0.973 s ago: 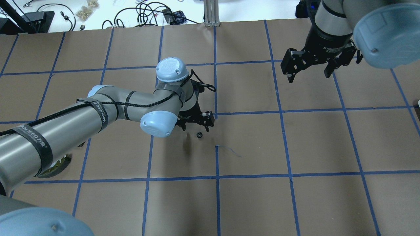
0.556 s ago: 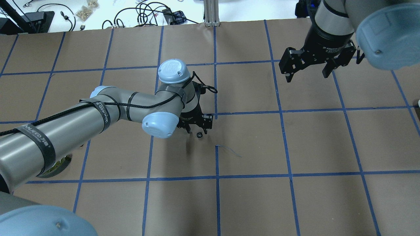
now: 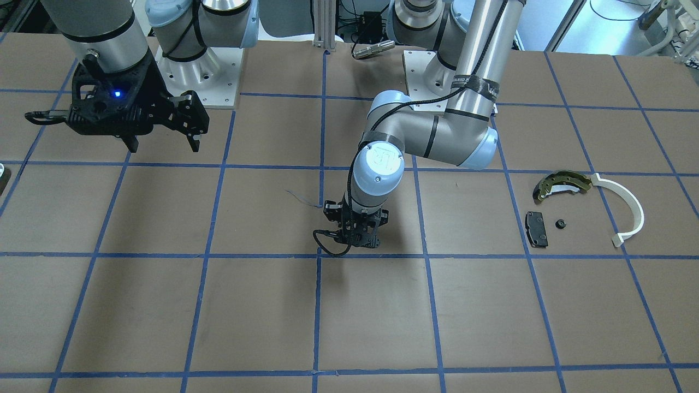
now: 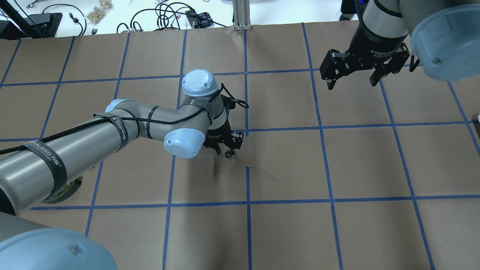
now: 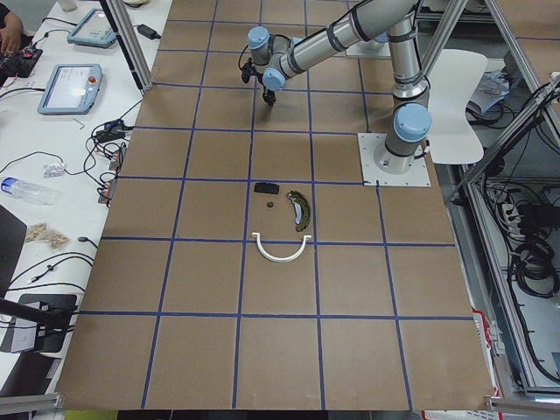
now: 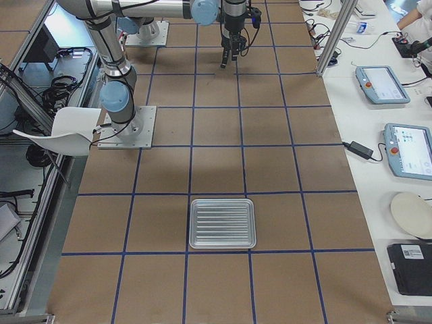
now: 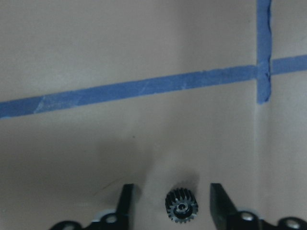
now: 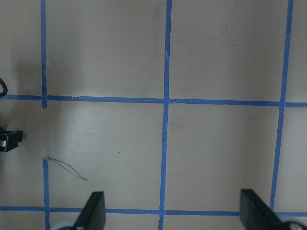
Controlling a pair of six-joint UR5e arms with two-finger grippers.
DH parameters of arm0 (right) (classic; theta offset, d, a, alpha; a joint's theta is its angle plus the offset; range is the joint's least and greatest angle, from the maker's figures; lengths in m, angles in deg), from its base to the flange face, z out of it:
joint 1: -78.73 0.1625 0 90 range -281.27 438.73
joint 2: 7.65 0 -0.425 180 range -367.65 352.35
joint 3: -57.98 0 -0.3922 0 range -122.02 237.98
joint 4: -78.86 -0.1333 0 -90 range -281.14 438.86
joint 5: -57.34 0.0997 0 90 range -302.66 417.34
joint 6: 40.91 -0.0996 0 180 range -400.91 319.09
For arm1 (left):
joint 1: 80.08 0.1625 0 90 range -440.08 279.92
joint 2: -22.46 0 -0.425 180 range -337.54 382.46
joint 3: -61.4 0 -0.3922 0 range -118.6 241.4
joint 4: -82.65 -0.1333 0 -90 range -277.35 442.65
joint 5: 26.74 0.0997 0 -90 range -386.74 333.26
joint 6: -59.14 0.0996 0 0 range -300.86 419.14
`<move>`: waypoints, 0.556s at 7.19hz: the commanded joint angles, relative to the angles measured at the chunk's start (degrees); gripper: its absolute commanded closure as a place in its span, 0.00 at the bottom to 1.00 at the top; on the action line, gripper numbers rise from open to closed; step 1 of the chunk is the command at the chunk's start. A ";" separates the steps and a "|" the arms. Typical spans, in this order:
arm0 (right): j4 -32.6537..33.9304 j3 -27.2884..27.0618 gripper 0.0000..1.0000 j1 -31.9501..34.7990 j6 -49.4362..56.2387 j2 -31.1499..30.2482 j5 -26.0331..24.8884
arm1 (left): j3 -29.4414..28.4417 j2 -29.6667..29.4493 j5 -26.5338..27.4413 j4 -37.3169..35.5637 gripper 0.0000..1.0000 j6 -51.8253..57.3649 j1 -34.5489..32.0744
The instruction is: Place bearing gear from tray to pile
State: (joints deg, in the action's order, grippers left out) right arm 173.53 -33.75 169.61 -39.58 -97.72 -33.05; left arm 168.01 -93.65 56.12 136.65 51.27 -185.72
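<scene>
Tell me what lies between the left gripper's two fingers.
A small black toothed gear sits untouched inside the open left gripper; left wrist view shows it.

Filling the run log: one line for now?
left gripper open astride gear | right gripper open, empty | gear apart from pile

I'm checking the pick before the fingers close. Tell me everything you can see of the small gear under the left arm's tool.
The small black toothed gear looks like dark metal, with short teeth all round and a lighter hub around its centre bore. It lies flat, bore up, on the brown paper-covered table, near a blue tape line. It sits between the open fingers of the left tool, with a gap on each side; only the table touches it.
</scene>
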 commanded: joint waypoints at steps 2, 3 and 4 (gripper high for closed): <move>1.14 -1.34 0.00 0.17 -0.01 -0.11 0.03 | -0.52 0.88 -0.25 0.13 1.00 -0.14 0.61; 1.14 -1.87 0.00 0.17 -0.01 -0.11 0.04 | -1.57 1.93 0.10 0.92 1.00 0.73 1.40; 1.14 -1.88 0.00 0.17 -0.01 -0.11 0.04 | -3.67 2.12 0.10 2.58 1.00 1.26 4.01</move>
State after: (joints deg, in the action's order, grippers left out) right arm 174.64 -35.31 169.78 -39.60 -97.81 -33.03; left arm 166.28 -92.11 56.12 137.72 51.86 -183.98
